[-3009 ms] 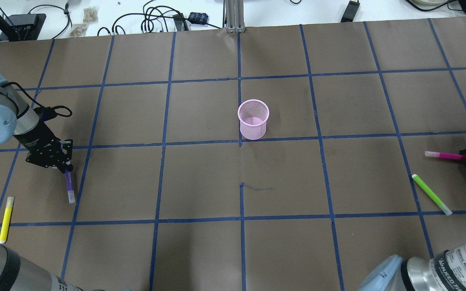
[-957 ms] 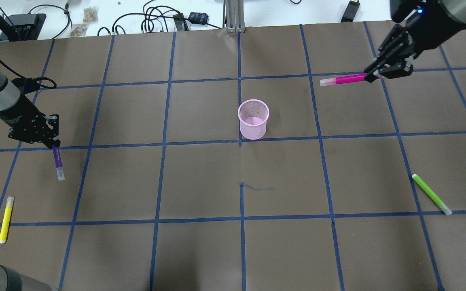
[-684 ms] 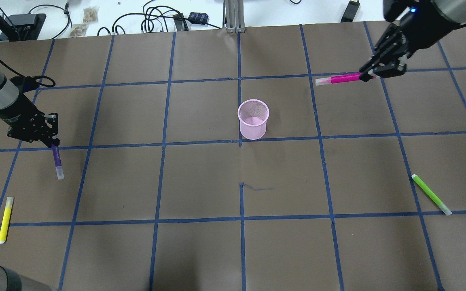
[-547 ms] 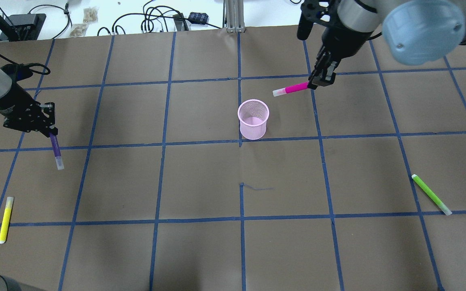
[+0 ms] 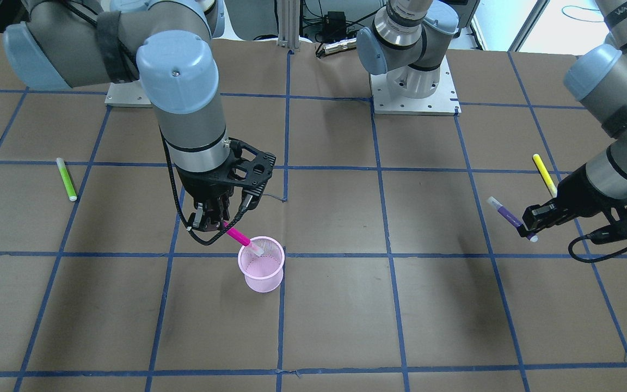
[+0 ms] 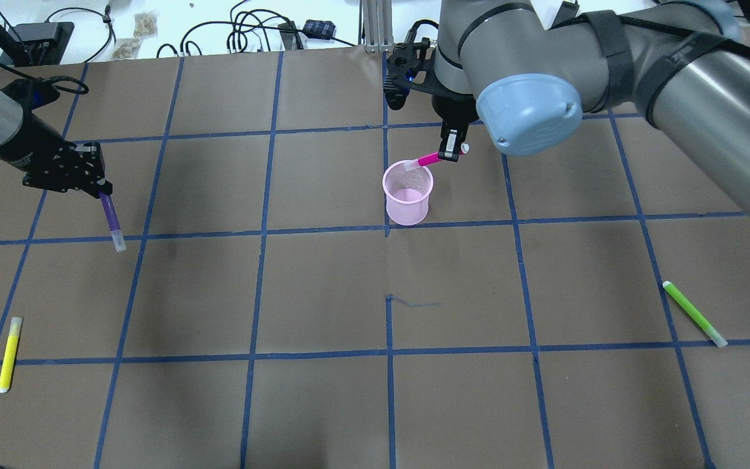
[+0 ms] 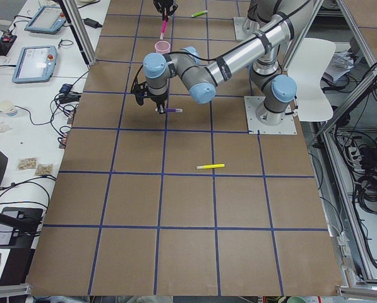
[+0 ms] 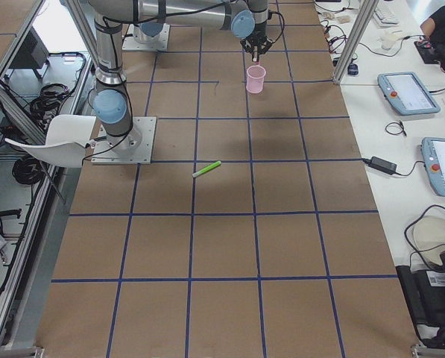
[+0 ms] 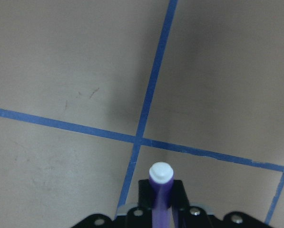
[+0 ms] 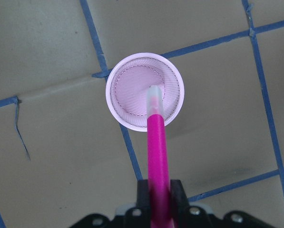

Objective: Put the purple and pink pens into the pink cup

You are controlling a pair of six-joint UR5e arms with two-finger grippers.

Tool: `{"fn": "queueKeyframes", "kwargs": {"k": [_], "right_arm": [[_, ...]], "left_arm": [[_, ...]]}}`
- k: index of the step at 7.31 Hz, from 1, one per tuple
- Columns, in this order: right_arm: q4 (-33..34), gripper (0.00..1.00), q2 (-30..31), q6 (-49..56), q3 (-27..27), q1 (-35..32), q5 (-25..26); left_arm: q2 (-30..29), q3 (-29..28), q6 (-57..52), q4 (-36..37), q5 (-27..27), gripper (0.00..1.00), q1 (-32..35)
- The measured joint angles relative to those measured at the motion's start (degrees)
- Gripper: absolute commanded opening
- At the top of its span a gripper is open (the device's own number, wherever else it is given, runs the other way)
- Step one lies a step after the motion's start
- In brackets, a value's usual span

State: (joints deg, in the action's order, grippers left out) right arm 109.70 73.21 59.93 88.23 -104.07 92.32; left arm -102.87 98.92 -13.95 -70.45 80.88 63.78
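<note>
The pink mesh cup (image 6: 407, 193) stands upright near the table's middle; it also shows in the front view (image 5: 262, 265) and the right wrist view (image 10: 120, 88). My right gripper (image 6: 451, 151) is shut on the pink pen (image 6: 424, 160) and holds it tilted, its clear cap over the cup's mouth (image 10: 153, 102) (image 5: 239, 236). My left gripper (image 6: 97, 187) is shut on the purple pen (image 6: 112, 219) (image 5: 506, 215) and holds it above the table at the far left, well away from the cup (image 9: 160, 194).
A yellow pen (image 6: 9, 354) lies at the near left. A green pen (image 6: 694, 313) lies at the near right. Cables and small devices (image 6: 258, 29) lie beyond the table's far edge. The brown mat has a blue tape grid.
My right gripper has carried the pink pen left and up from the far right until its tip is over the cup. My left gripper has lifted the purple pen and moved it farther from the robot.
</note>
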Motion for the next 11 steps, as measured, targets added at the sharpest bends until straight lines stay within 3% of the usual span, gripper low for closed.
{"fn": "queueKeyframes", "kwargs": {"k": [1, 2, 6, 8, 11], "right_arm": [[0.31, 0.1, -0.8, -0.88, 0.04, -0.63, 1.4], [0.44, 0.41, -1.39, -1.44, 0.05, -0.9, 2.5], [0.7, 0.58, -3.39, -3.14, -0.18, -2.16, 3.55], [0.82, 0.59, -3.53, -3.43, -0.71, -2.37, 3.38], [-4.93, 0.59, -0.06, -5.01, -7.17, 4.17, 2.34]], "left_arm": [[0.6, 0.27, 0.36, 1.07, -0.14, 0.0, 1.29], [1.05, 0.57, 0.47, 1.9, -0.23, 0.0, 2.12], [1.7, 0.83, 0.31, 2.48, -0.43, 0.0, 2.81], [2.06, 0.72, 0.54, 3.01, -0.46, 0.0, 3.15], [2.51, 0.39, 11.04, 11.1, 0.21, 0.0, 12.37]]}}
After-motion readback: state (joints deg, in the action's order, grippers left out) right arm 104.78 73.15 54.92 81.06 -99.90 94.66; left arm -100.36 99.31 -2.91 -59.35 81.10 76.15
